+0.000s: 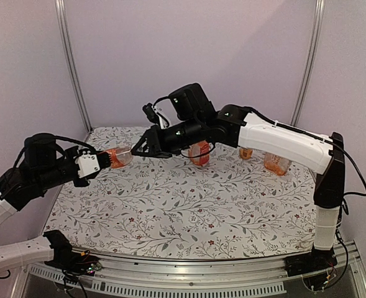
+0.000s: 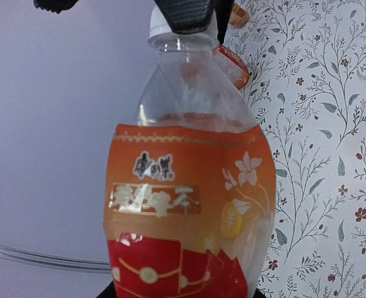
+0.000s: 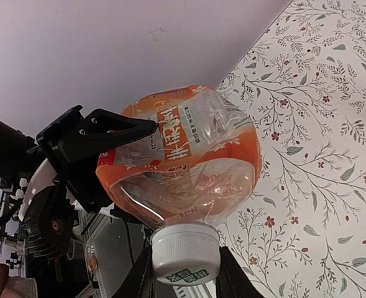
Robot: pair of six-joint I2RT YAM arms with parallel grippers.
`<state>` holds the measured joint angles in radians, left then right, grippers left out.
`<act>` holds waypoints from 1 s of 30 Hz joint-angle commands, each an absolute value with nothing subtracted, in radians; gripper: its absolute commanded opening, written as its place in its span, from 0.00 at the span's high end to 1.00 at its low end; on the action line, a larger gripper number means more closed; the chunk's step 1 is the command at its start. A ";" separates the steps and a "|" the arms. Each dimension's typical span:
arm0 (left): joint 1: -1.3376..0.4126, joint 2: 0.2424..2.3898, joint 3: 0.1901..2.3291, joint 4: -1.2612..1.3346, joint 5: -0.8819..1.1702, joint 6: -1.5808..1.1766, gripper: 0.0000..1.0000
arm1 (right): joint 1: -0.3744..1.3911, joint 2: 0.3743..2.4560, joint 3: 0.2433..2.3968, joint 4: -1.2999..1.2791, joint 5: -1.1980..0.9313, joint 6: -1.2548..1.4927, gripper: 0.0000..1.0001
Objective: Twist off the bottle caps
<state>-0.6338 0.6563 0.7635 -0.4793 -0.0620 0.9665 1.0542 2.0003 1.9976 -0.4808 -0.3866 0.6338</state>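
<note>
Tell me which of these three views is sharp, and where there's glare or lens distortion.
Top external: even, soft light, faint shadows on the tablecloth, everything slightly soft. Left wrist: the held bottle fills the frame, its label a bit blurred, pale reflections on the clear shoulder. Right wrist: sharpest; wide-angle bulge makes the cap loom large; glare streaks on the clear plastic.

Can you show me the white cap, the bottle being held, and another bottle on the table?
white cap (image 3: 186, 247): right wrist view, its white side.
held bottle (image 2: 186, 202): left wrist view, its orange label.
bottle on the table (image 1: 200, 155): top view, its orange body.
</note>
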 commanded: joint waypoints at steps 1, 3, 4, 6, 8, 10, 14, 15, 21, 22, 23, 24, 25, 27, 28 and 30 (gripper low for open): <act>-0.644 0.652 0.847 -0.703 0.212 0.901 0.77 | 1.119 1.934 2.010 -0.631 -0.309 0.358 1.00; -0.642 0.657 0.888 -0.834 0.392 0.882 0.76 | 1.172 1.900 1.998 -0.696 -0.245 0.117 1.00; -0.641 0.659 0.902 -0.891 0.507 0.873 0.75 | 1.193 1.880 1.980 -0.710 -0.222 0.009 1.00; -0.638 0.657 0.920 -0.967 0.647 0.863 0.75 | 1.235 1.828 1.929 -0.710 -0.180 -0.166 1.00; -0.634 0.649 0.923 -0.985 0.733 0.826 0.75 | 1.279 1.785 1.880 -0.705 -0.133 -0.309 1.00; -0.627 0.647 0.928 -0.986 0.775 0.800 0.74 | 1.325 1.756 1.845 -0.707 -0.076 -0.479 1.00; -0.618 0.652 0.927 -0.989 0.730 0.817 0.75 | 1.407 1.738 1.796 -0.704 0.065 -0.805 1.00; -0.618 0.652 0.924 -0.992 0.717 0.830 0.75 | 1.416 1.740 1.796 -0.703 0.088 -0.841 1.00; -0.613 0.645 0.914 -0.995 0.716 0.826 0.75 | 1.420 1.749 1.791 -0.666 0.181 -0.898 0.97; -0.612 0.644 0.912 -0.995 0.709 0.830 0.75 | 1.420 1.746 1.782 -0.641 0.211 -0.889 0.84; -0.612 0.642 0.909 -0.990 0.700 0.830 0.75 | 1.420 1.746 1.776 -0.619 0.237 -0.861 0.64; -0.612 0.641 0.905 -0.970 0.684 0.826 0.76 | 1.419 1.741 1.772 -0.594 0.269 -0.836 0.41; -0.611 0.639 0.900 -0.946 0.663 0.812 0.76 | 1.419 1.737 1.772 -0.568 0.310 -0.793 0.27; -0.611 0.635 0.882 -0.874 0.584 0.784 0.75 | 1.409 1.736 1.776 -0.535 0.407 -0.704 0.04; -0.611 0.633 0.869 -0.835 0.533 0.773 0.75 | 1.398 1.736 1.783 -0.534 0.438 -0.666 0.02; -0.612 0.631 0.836 -0.749 0.386 0.769 0.75 | 1.357 1.732 1.799 -0.546 0.435 -0.551 0.01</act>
